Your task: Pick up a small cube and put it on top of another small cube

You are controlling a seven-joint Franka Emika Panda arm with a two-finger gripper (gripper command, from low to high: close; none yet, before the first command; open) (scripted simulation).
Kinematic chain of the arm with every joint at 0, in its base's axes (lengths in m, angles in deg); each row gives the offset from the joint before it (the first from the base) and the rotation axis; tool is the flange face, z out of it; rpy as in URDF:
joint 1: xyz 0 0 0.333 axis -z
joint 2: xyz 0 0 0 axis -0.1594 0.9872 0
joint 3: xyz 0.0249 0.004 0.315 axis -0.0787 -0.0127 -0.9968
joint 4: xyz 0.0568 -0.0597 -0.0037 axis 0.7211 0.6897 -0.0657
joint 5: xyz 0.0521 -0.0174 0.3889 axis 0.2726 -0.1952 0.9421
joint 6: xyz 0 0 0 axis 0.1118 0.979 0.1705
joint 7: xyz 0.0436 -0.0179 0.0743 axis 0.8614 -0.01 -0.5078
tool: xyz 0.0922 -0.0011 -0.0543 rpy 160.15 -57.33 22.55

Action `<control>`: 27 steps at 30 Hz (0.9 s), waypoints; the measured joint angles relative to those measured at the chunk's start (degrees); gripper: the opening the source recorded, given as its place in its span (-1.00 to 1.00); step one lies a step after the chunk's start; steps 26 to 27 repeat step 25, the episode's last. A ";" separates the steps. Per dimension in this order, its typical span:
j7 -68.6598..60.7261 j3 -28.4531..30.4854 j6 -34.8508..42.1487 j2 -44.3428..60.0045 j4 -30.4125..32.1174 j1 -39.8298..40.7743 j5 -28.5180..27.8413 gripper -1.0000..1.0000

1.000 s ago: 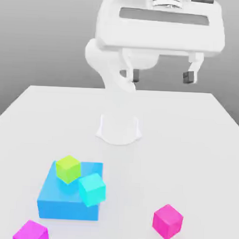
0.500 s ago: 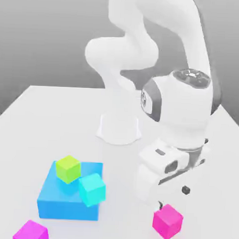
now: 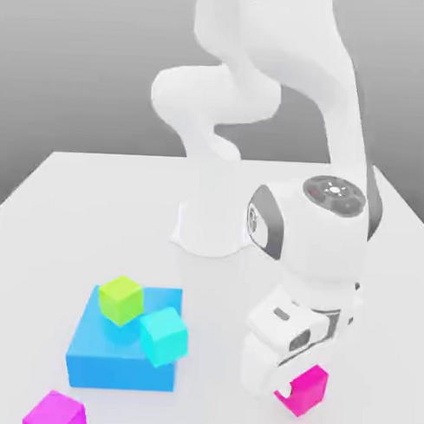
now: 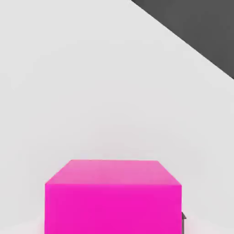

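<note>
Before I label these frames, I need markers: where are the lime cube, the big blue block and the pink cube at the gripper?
lime cube (image 3: 120,299), exterior view, front corner edge
big blue block (image 3: 104,367), exterior view, front face
pink cube (image 4: 113,208), hand view, near face

I find no text, label, brand, number or sign to read anywhere here.
</note>
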 joint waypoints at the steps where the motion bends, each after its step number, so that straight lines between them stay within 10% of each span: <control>1: 0.33 0.63 1.35 -2.06 0.70 0.56 0.33 -1.00; 16: 18.15 13.05 17.95 -33.12 14.93 22.81 -2.78 -1.00; 22: 18.82 14.57 7.71 -25.94 18.02 24.37 -2.00 -1.00; 23: 18.72 14.67 6.19 -24.67 18.28 24.31 -1.87 1.00; 27: 18.72 14.67 6.19 -24.67 18.28 24.31 -1.87 1.00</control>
